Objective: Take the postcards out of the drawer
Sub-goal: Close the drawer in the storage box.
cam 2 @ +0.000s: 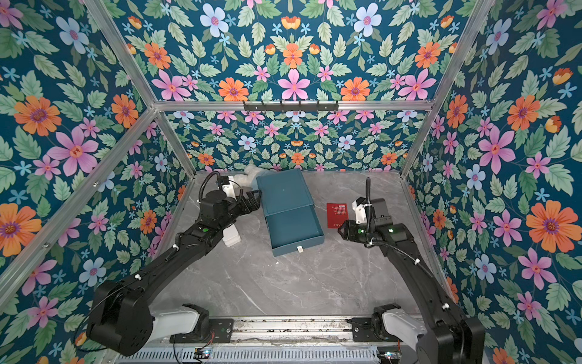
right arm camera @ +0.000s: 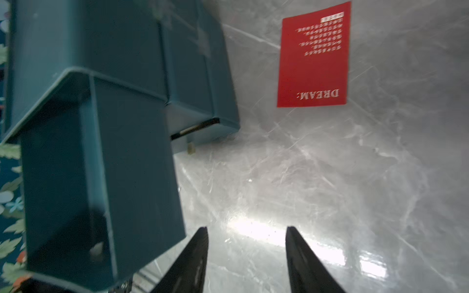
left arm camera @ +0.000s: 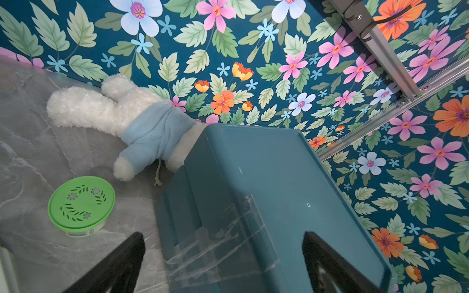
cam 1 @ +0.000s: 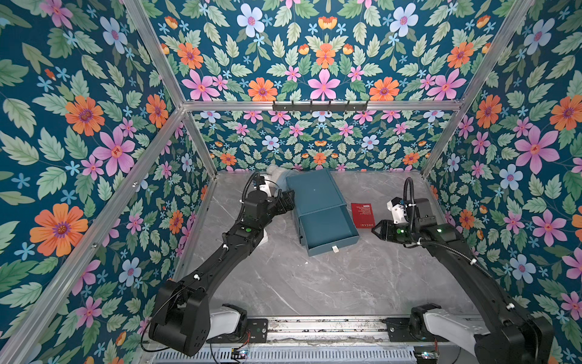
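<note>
the right pincer [right arm camera: 246, 228] stood partly open over the grey table [right arm camera: 355, 177], with nothing between its fingers. a red postcard [right arm camera: 313, 55] marked dream lay flat on the table just ahead of its tips, outside the pulled-out drawer [cam 1: 327, 233], which sat off to the pincer's side. the left pincer [left arm camera: 223, 233] was spread wide and gripped nothing, up against the blue cabinet [cam 1: 315, 192]. a plush toy [left arm camera: 142, 121] and a green tin [left arm camera: 81, 205] lay beyond it.
</note>
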